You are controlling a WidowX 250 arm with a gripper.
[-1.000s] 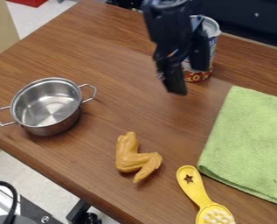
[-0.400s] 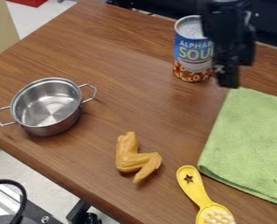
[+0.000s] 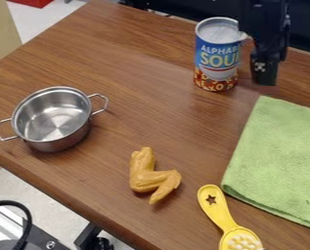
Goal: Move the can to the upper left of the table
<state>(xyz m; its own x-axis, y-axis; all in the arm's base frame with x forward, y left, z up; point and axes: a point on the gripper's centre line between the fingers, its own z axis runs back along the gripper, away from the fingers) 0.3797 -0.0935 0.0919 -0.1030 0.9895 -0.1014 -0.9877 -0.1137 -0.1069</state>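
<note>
Large lettering wraps the can (image 3: pixel 216 56). Inventory — one can, one pot (image 3: pixel 55 141), one chicken wing (image 3: pixel 144 178), one green cloth (image 3: pixel 281 156), one yellow brush (image 3: pixel 216 210). Blue over red, silver-rimmed, the can stands upright on the tabletop (image 3: pixel 144 102), beside the gripper (image 3: pixel 264 78) — jaws open or closed, I cannot tell.

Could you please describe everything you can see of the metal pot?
The metal pot is round and silvery, apparently stainless steel, with a shiny interior and two looped wire handles on opposite sides. It stands upright, lidless and empty, near the lower-left edge of the wooden table, touching only the tabletop.
</note>
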